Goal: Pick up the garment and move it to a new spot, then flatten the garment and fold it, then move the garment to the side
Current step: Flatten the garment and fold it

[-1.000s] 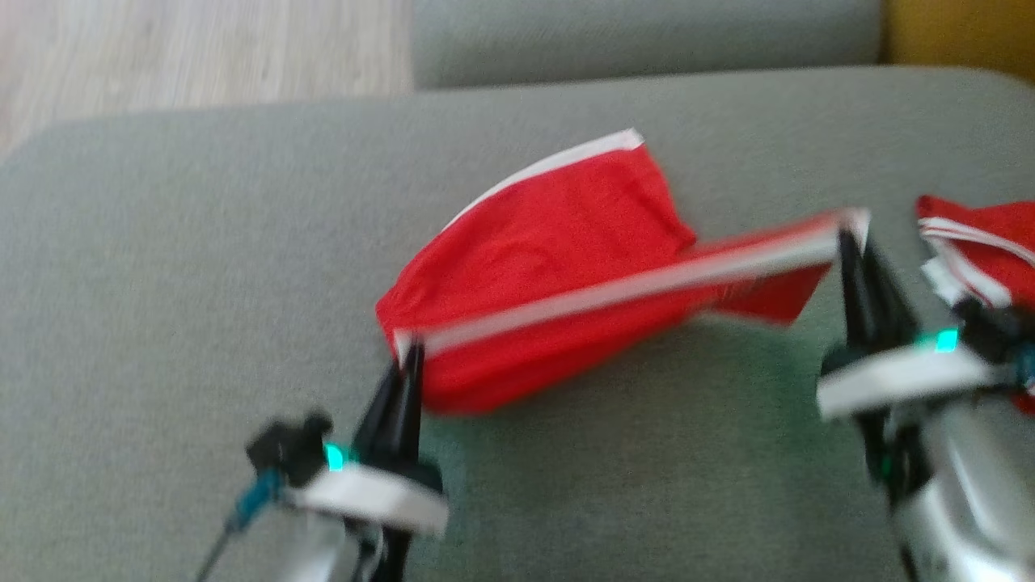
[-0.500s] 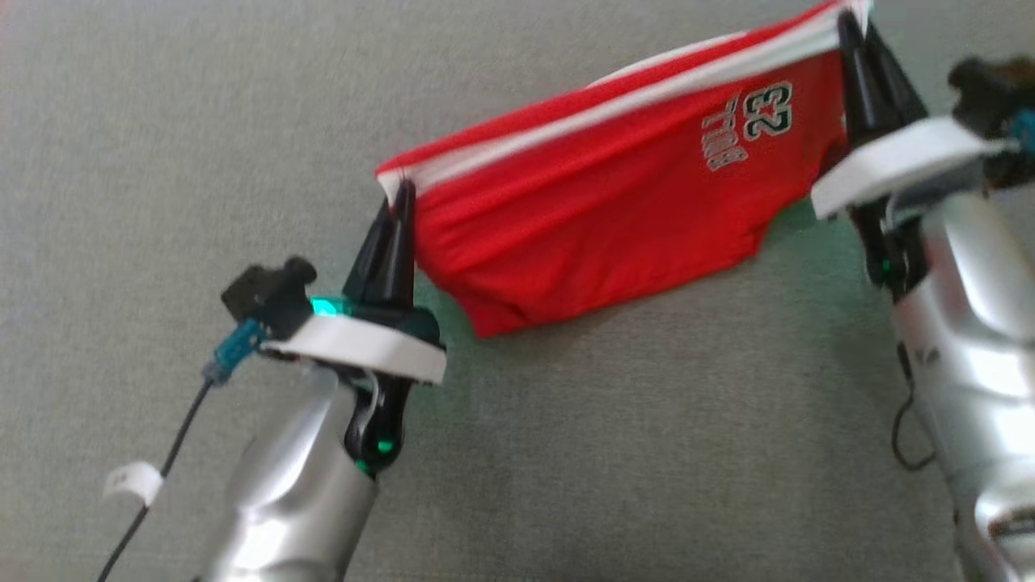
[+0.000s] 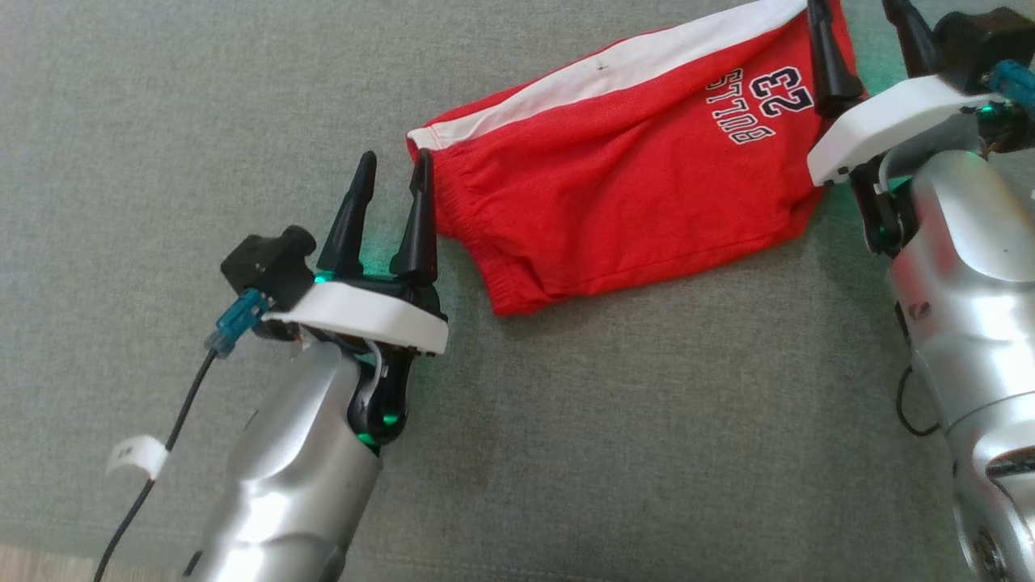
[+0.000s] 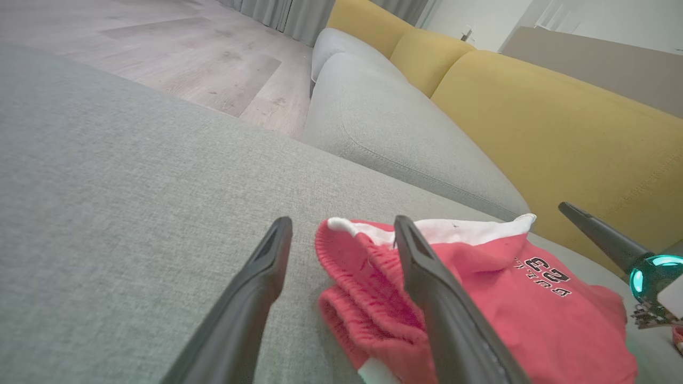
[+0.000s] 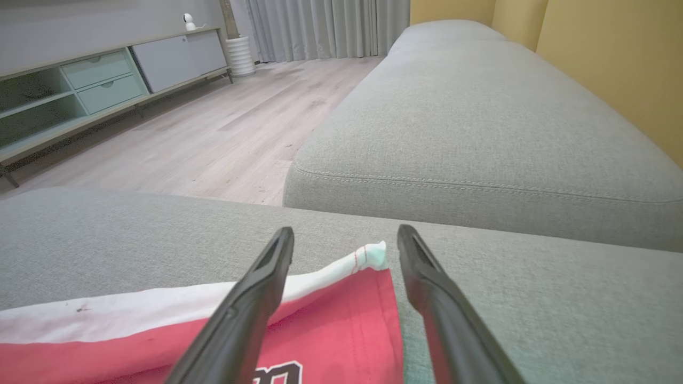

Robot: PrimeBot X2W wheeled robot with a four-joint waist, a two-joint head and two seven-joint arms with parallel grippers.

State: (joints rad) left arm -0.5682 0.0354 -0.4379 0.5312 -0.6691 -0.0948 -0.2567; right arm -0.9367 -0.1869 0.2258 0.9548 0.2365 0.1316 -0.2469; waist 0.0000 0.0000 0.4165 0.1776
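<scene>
The garment [image 3: 614, 170] is a pair of red shorts with a white side stripe and a "BULLS 23" print. It lies spread on the grey cushion [image 3: 162, 121]. My left gripper [image 3: 394, 158] stands open at the garment's left corner, its right finger against the elastic hem. In the left wrist view the garment [image 4: 480, 288] lies by the right finger of the open left gripper [image 4: 341, 224]. My right gripper [image 3: 853, 16] is open over the right end, by the print. In the right wrist view the white corner of the garment [image 5: 341, 330] lies loose between the fingers of the right gripper [image 5: 346, 234].
A second grey cushion [image 5: 480, 133] adjoins this one across a seam, with the yellow sofa back [image 4: 533, 117] behind. Wooden floor [image 5: 213, 133] and a low cabinet [image 5: 80, 80] lie beyond the cushion's edge. A cable [image 3: 162, 469] hangs from my left arm.
Both grippers have opened and let go of the striped edge they held stretched. The garment has dropped flat onto the cushion. The head camera has tilted down since a second ago.
</scene>
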